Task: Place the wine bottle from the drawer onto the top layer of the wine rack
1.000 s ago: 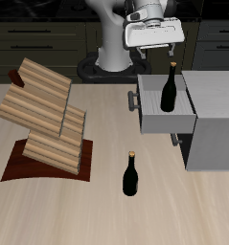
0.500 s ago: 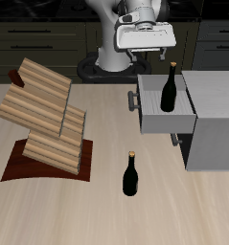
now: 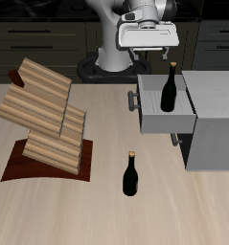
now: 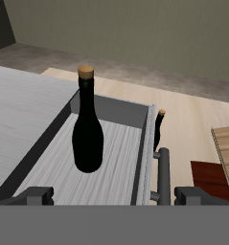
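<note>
The wine bottle (image 3: 170, 89), near-black with a gold cap, stands upright in the open grey drawer (image 3: 150, 117). It also shows in the wrist view (image 4: 86, 124) on the drawer floor (image 4: 125, 158). My gripper (image 3: 152, 55) hovers above and behind the drawer, open and empty, apart from the bottle. In the wrist view the gripper (image 4: 114, 196) shows both fingertips (image 4: 36, 196) spread wide. The wine rack's top layer (image 3: 41, 80) is a tilted light-wood slab across the table from the drawer, with nothing on it.
A second dark bottle (image 3: 130, 175) stands on the table near the front edge, also visible in the wrist view (image 4: 161, 129). The grey cabinet (image 3: 214, 120) holds the drawer with its rounded handle (image 3: 133, 100). The rack's red-brown base (image 3: 25, 163) lies under lower slabs.
My gripper has shifted slightly sideways, toward the rack's side, still above and behind the drawer. The bottles and drawer have not moved.
</note>
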